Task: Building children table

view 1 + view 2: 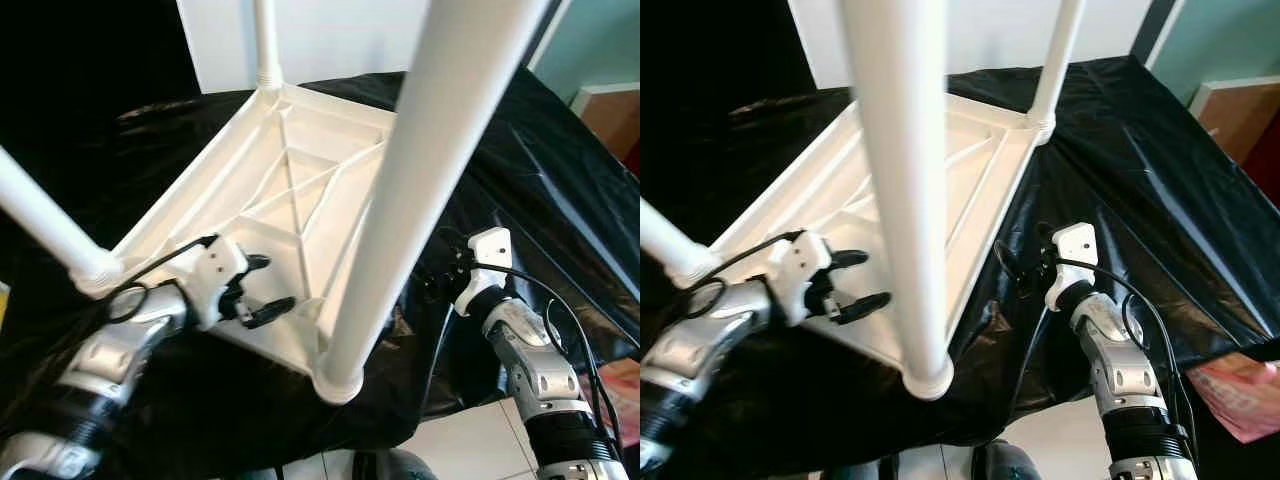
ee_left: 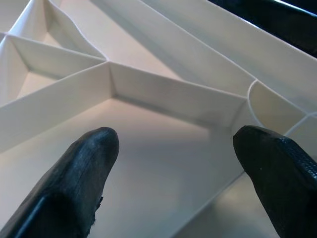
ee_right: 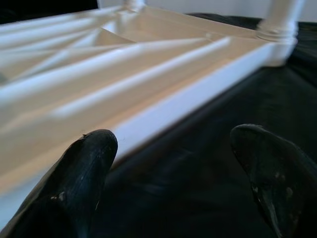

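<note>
I can read no text, label, brand, number or sign from here. The white table top (image 1: 300,190) lying upside down on the black sheet (image 1: 1120,170) carries only moulded ribs, its legs (image 1: 902,180) are plain white, and I see no printing on my grippers' housings. A pink object (image 1: 1240,395) at the edge of the right eye view bears pale marks that might be lettering, but they are too blurred and small for me to make out.

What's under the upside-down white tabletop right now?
The tabletop lies on a black plastic sheet, which spreads out past all its edges. Whatever is beneath the sheet, or directly under the tabletop, is covered. The left tool hovers open above its ribbed underside.
</note>
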You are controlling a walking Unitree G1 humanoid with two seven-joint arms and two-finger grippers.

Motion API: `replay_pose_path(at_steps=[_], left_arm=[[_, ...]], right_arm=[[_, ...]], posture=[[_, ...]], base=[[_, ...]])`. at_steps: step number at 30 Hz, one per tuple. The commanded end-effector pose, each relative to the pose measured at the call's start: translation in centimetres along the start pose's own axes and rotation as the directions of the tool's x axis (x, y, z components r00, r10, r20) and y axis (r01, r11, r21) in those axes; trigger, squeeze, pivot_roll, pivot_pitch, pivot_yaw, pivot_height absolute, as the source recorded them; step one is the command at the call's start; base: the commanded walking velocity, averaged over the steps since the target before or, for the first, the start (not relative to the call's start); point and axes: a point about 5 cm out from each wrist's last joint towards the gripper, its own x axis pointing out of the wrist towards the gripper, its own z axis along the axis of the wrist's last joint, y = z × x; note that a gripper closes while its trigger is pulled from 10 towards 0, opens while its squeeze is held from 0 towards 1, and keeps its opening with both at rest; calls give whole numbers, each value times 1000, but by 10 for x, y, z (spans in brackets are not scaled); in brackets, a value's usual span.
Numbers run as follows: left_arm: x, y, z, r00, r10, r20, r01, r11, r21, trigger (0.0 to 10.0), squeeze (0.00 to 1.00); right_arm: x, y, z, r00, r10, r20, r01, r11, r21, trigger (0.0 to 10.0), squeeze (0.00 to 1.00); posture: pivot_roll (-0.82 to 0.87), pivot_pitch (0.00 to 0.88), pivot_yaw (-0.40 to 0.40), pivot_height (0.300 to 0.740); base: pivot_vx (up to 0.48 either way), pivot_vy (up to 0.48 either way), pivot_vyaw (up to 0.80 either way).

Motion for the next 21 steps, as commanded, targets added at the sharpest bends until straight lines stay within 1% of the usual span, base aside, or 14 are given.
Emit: replay_pose_path(at_steps=[1,5,6,9,11,13,14,16,18,21], left_arm=[[-9,-10,-7,992,-117,-42,116,993,-24,10000,0],[-15,-9,-9,987,-140,-77,139,990,-23,10000,0],[-17,-5,-8,988,-134,-81,133,991,-20,10000,0],[-17,-5,-8,988,-134,-81,133,991,-20,10000,0],[-23,-1,-8,986,-133,-96,132,991,-18,10000,0],[-29,2,-9,983,-142,-117,141,990,-21,10000,0],[-29,2,-9,983,-142,-117,141,990,-21,10000,0],[-35,4,-7,981,-146,-127,145,989,-23,10000,0],[-37,4,-7,979,-153,-134,152,988,-23,10000,0],[-37,-3,-9,968,-197,-154,195,980,-28,10000,0]], right_arm=[[-2,-1,-3,1000,1,-20,0,1000,2,10000,0],[-1,-2,-3,1000,-3,-20,3,1000,1,10000,0],[-1,-2,-2,1000,-4,-18,4,1000,2,10000,0],[-1,-2,-2,1000,-4,-18,4,1000,2,10000,0],[0,-2,-2,1000,-6,-16,6,1000,1,10000,0],[0,-3,-2,1000,-9,-15,9,1000,-1,10000,0],[0,-3,-2,1000,-9,-15,9,1000,-1,10000,0],[-1,-4,-1,1000,-12,-14,12,1000,-5,10000,0],[-1,-5,-1,1000,-13,-14,12,1000,-6,10000,0],[-1,-5,-1,1000,-11,-14,11,1000,-9,10000,0]], posture=[[40,164,-47,740],[40,165,-48,740],[39,166,-49,740],[39,166,-49,740],[34,164,-47,740],[33,164,-46,740],[33,164,-46,740],[32,163,-45,740],[32,162,-47,740],[30,161,-47,740]], base=[[0,0,0],[0,0,0],[0,0,0],[0,0,0],[0,0,0],[0,0,0],[0,0,0],[0,0,0],[0,0,0],[0,0,0]])
